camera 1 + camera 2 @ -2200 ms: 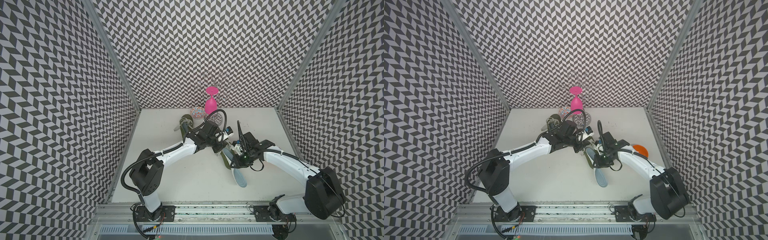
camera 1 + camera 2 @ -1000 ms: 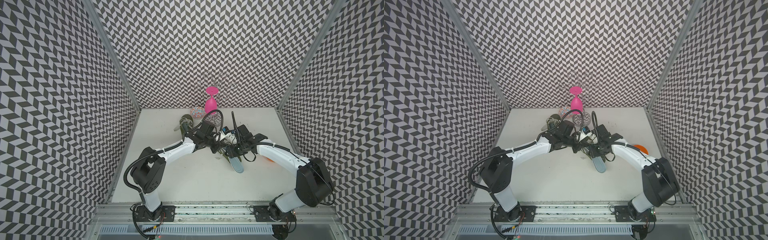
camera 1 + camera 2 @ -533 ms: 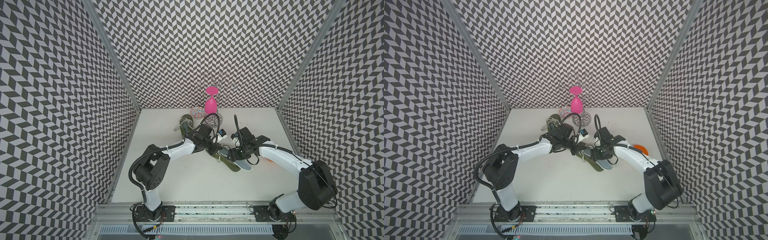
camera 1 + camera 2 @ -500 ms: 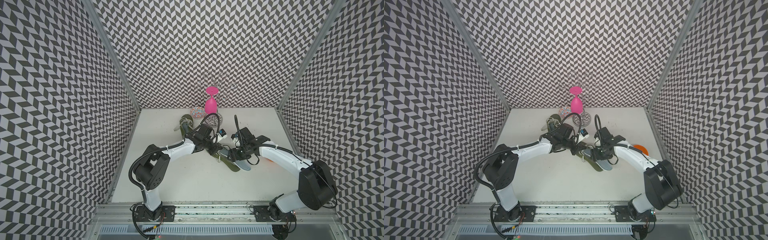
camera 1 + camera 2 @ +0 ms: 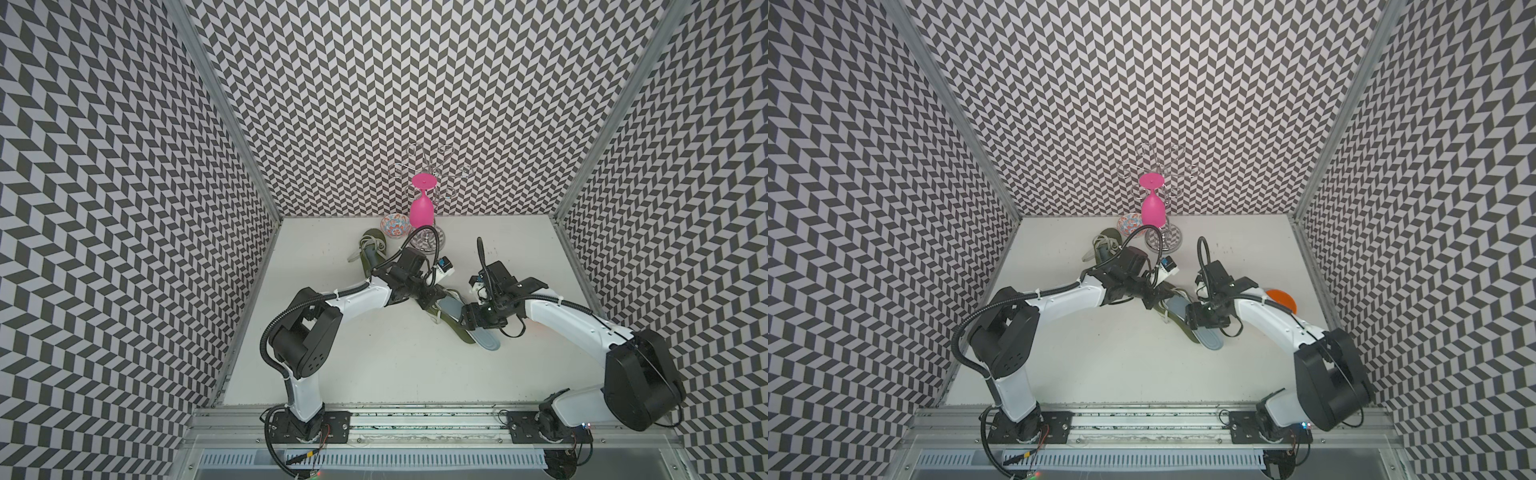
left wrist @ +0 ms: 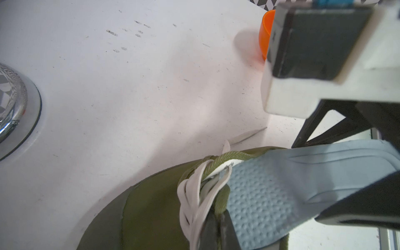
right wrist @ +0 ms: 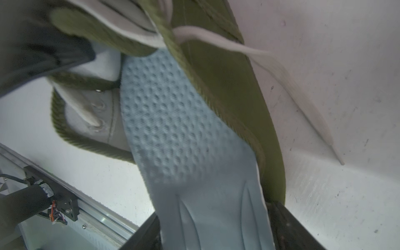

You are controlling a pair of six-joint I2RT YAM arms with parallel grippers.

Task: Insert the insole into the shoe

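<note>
An olive green shoe (image 5: 455,328) lies mid-table in both top views, heel end toward the front right. A grey-blue insole (image 5: 484,338) runs into its opening, and the insole's heel sticks out past the shoe. My left gripper (image 6: 218,233) is shut on the shoe's laced upper edge, beside the white laces (image 6: 194,201). My right gripper (image 7: 216,233) is open and straddles the insole (image 7: 194,140), one finger along each long edge. The insole's front end is hidden inside the shoe (image 7: 227,86).
A second olive shoe (image 5: 372,253) lies behind the left arm. At the back wall stand a wire rack holding a pink goblet (image 5: 422,210), its chrome base (image 6: 13,108) and a patterned bowl (image 5: 395,225). An orange dish (image 5: 1281,301) sits behind the right forearm.
Over the last second the shoe and insole swung so the insole's heel points more to the right. The right gripper's jaws widened around the insole. The left gripper kept its hold.
</note>
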